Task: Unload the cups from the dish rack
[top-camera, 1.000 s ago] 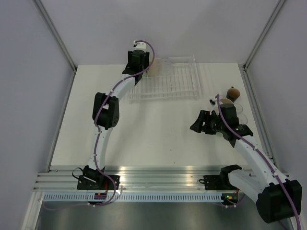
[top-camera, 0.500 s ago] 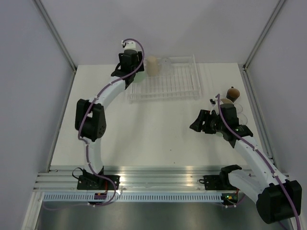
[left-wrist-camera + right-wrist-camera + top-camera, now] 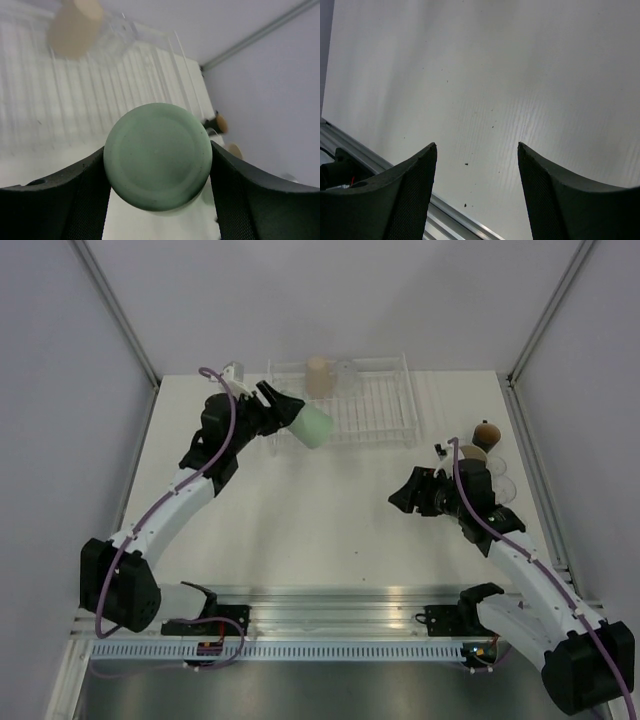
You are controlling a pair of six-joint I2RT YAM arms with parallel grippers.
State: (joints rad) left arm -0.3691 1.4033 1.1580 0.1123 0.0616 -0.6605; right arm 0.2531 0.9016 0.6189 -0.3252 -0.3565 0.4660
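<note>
Above the near-left corner of the flat white wire-grid dish rack (image 3: 345,440): left hand (image 3: 290,412) carries a mint green tapered tumbler (image 3: 314,427).

- Grip: left hand's jaws stand fairly wide, clamped on either side of the tumbler's narrow end. Left wrist view shows the closed round base facing the camera, dark fingers (image 3: 85,192) pressed to both flanks. Cup lies tilted, mouth pointing away from the hand.
- Position: tumbler looks lifted off the wires and overlaps the rack's front rail in the overhead view.
- In the rack: a beige tapered tumbler (image 3: 318,375) at the back, a clear see-through one (image 3: 347,372) beside it, hard to make out.
- Right hand (image 3: 405,498): jaws spread, nothing between them, over bare white bench (image 3: 300,530), well apart from the rack. A small dark brown cup (image 3: 487,432) stands by the right edge.

Step in hand, as I judge it: carry the green cup out and set it down.
- Clear the front rail before lowering.
- Grip sits on the narrow end of a taper, so a slip forward is likely; move slowly and keep the squeeze.
- Turn the cup so base or rim lands flat on open bench, then release.
</note>
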